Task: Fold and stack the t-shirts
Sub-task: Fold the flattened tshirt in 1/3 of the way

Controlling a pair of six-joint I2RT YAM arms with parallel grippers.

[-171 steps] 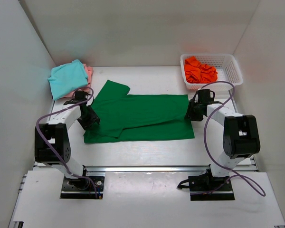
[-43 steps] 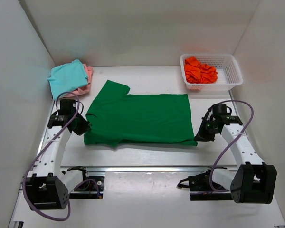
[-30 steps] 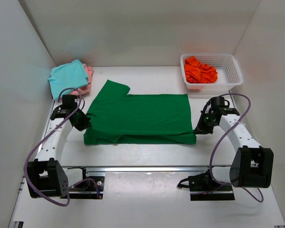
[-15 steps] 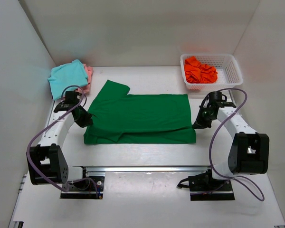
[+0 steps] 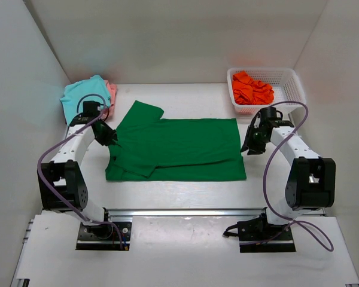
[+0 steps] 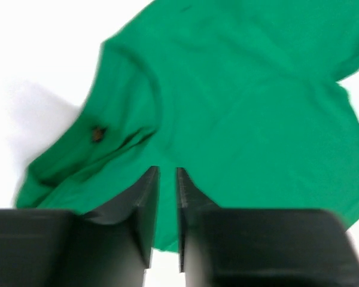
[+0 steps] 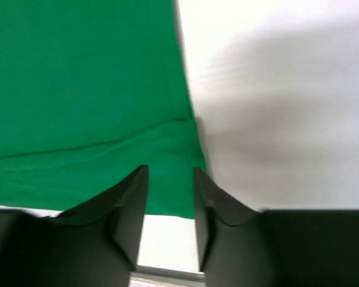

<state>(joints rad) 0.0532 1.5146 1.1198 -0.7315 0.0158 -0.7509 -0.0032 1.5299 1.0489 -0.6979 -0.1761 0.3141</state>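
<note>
**Twin white-and-black arms**

The left arm (image 5: 69,156) and right arm (image 5: 293,145) have white links and boxy black joint housings. A purple cable (image 5: 40,170) loops beside each. Black base plates (image 5: 99,234) anchor them. The left hand (image 6: 166,173) and right hand (image 7: 169,173) end in flat matte-black fingers (image 6: 143,203).

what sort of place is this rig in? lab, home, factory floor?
Most likely a lab test cell, not a home: plain white walls box in the table, the left arm and right arm are mounted by a rail at its near edge, and the green shirt and basket look staged.
</note>
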